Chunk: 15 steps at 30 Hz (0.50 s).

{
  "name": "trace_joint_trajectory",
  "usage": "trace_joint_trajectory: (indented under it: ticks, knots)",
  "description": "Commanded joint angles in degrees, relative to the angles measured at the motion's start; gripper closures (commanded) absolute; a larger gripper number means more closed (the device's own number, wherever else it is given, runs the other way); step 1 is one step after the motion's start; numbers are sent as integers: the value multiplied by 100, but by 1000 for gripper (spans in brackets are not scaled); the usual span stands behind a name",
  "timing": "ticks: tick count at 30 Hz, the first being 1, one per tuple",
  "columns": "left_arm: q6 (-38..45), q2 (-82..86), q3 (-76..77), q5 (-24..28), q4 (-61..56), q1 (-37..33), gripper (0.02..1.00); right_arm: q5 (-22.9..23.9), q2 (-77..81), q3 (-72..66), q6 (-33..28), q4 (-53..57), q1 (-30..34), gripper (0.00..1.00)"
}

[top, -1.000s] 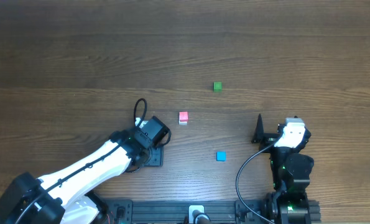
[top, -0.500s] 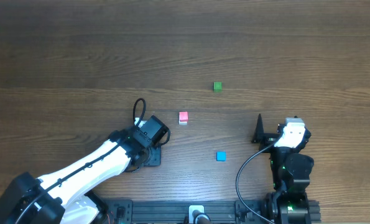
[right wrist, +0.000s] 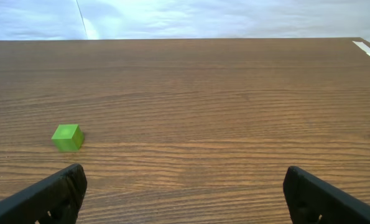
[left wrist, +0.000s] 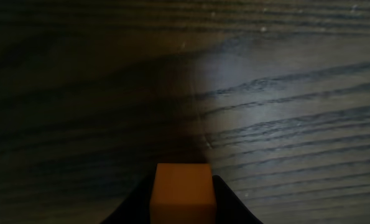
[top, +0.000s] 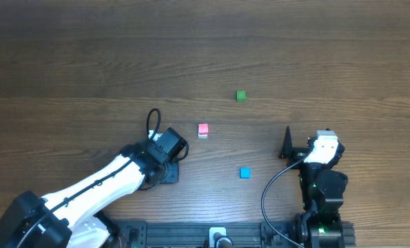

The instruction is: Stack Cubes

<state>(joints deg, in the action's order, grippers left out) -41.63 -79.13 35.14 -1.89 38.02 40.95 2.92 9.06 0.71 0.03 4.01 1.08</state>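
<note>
Almost nothing has moved over the last second — the left arm has drawn back only a hair, and the cubes on the counter [top: 87,55] lie where they were. The left pincer [left wrist: 183,194] is closed on an orange cube [left wrist: 183,182], one finger against each side, held low over bare wood grain. Seen from above, that arm's wrist sits just left of the pink cube [top: 203,129], which shows a strip of white along its near edge. The blue cube [top: 244,173] lies nearer the arm bases, between the two arms. The green cube [top: 241,96] sits farther out, well apart from the others. The right pincer [right wrist: 183,186] is spread wide and holds nothing — the green cube lies ahead of it.
</note>
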Motion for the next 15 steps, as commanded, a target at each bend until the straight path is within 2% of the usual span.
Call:
trace_joint_trajectory:
  ticks: [1, 9, 15]
  knots:
    - [-153, -208, 890, -72, 256, -35, 978, 11, -11, -39, 9, 2, 33, 7]
    - [-273, -1895, 4109, -369, 2234, -17, 980, 9, -11, -39, 9, 2, 33, 7]
    - [-345, -2739, 5141, -352, 2573, 9, 980, 9, -11, -39, 9, 2, 33, 7]
